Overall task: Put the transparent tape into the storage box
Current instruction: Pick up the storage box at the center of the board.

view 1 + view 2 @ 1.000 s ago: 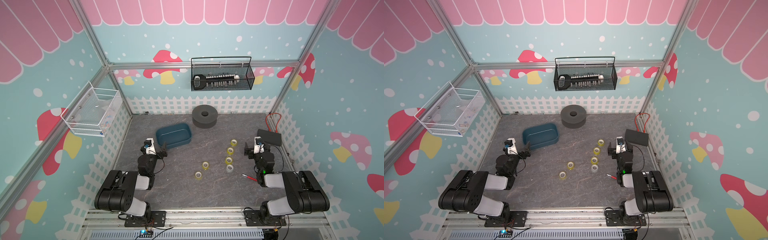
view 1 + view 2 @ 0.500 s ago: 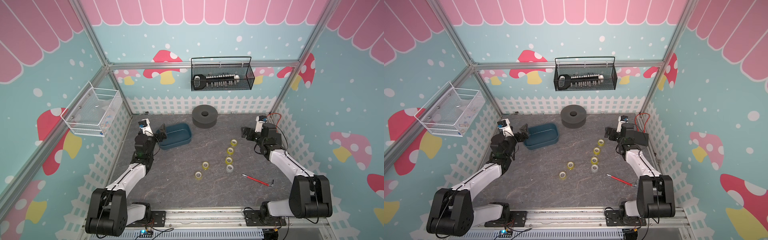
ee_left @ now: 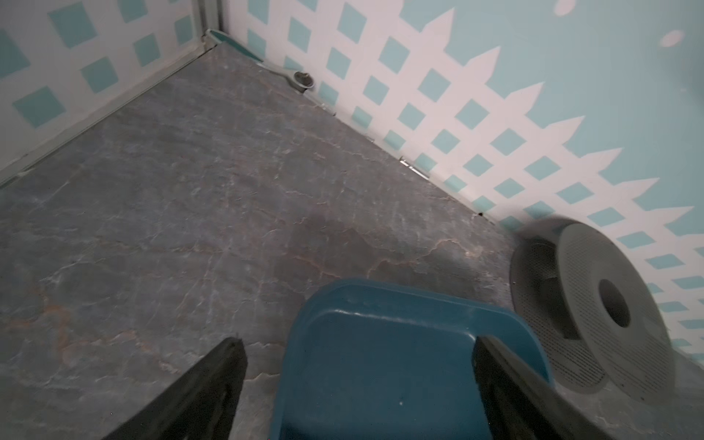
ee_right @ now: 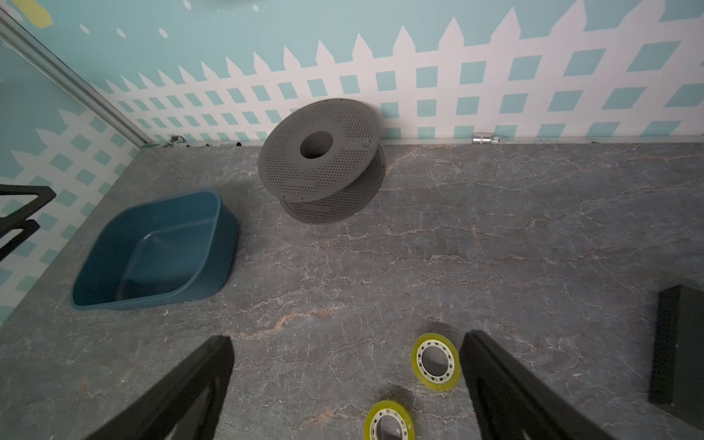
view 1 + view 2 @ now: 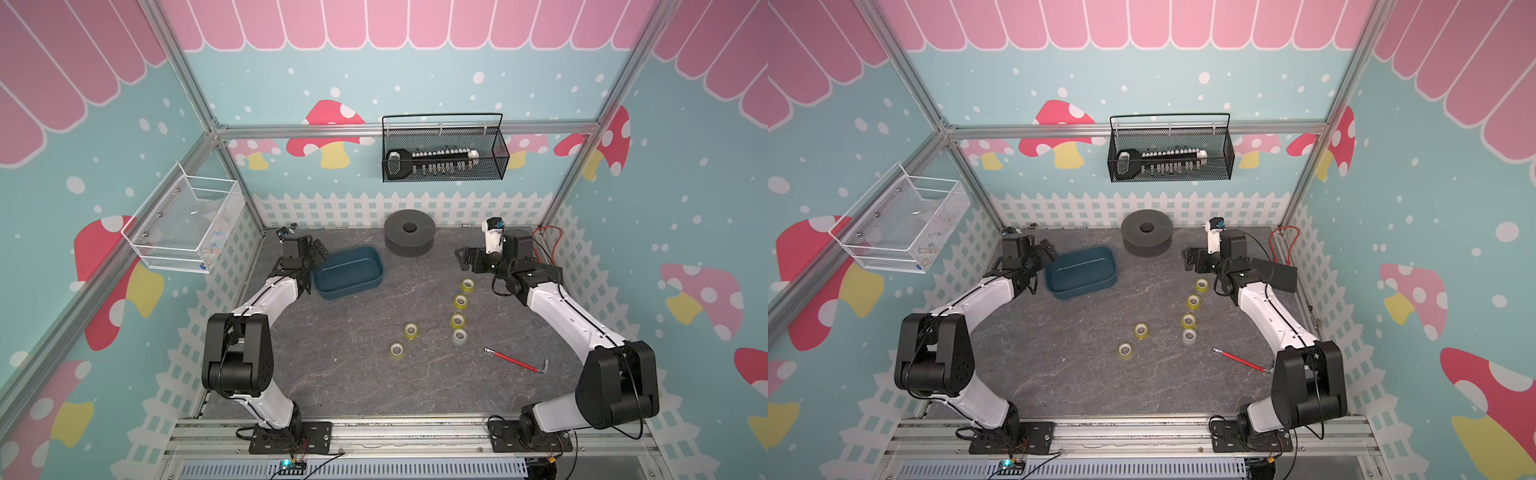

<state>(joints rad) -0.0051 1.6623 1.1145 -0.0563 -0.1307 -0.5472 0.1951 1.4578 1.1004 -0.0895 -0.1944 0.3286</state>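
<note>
- Six small see-through tape rolls [image 5: 460,301] sit outside your teal plastic storage box [image 5: 351,287].
- Left pincer [image 3: 356,341] and right pincer [image 4: 346,337] gape empty; lower the right over the nearest roll [image 4: 435,362].

- Both top views hang high over the front edge of the table [image 5: 340,374], tilted toward the back wall; nearly alike, each shows the whole surface.
- The left wrist view sits low near the back left corner, looking past the left gripper [image 3: 357,339] over the storage box [image 3: 381,293] to the grey spool [image 3: 579,266].
- The right wrist view looks from the right edge toward the back left corner, sharing box and spool, two tape rolls [image 4: 436,362] nearest.
</note>
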